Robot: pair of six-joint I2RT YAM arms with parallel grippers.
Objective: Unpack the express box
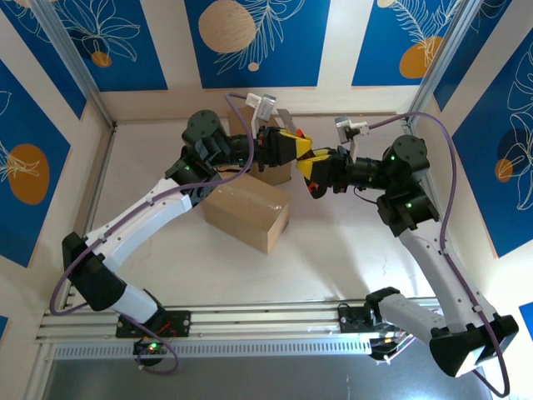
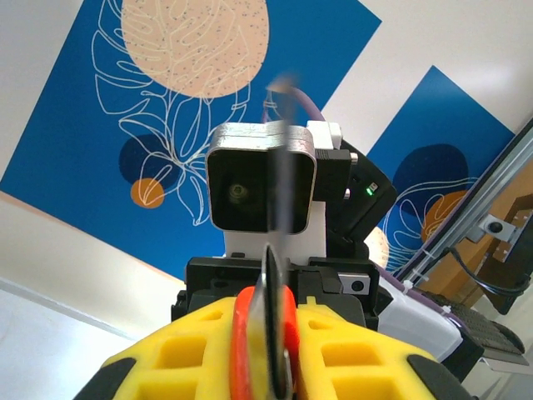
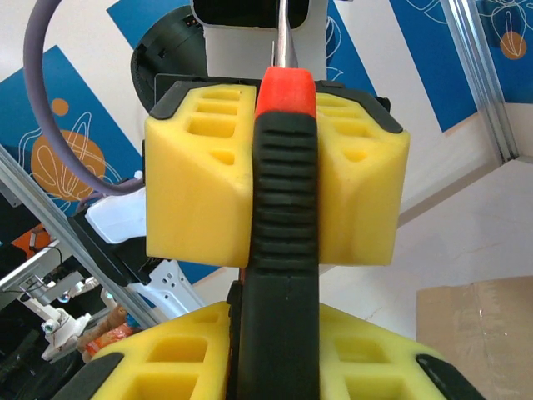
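The cardboard box (image 1: 247, 212) sits closed on the white table (image 1: 333, 258), just left of centre in the overhead view, turned at an angle with one corner toward the lower right. A second brown cardboard shape (image 1: 275, 173) lies just behind it, partly hidden under the grippers; what it is cannot be determined.

Above and behind the box, both arms meet at a single knife (image 3: 283, 250) with a ribbed black handle, a red collar and a thin metal blade.

The left gripper (image 1: 289, 150) has its yellow fingers (image 3: 200, 175) pressed against both sides of the knife at the red collar, no gap visible. The left arm runs from its base at lower left diagonally up to the centre, elbow bent at the top and wrist pointing right.

The right gripper (image 1: 316, 167) faces it from the right, jaws closed against the black handle on either side. The right arm rises from its base at lower right, bends at the upper right and reaches left, level with the other wrist.

The grippers stand just beside each other, clear of the box.
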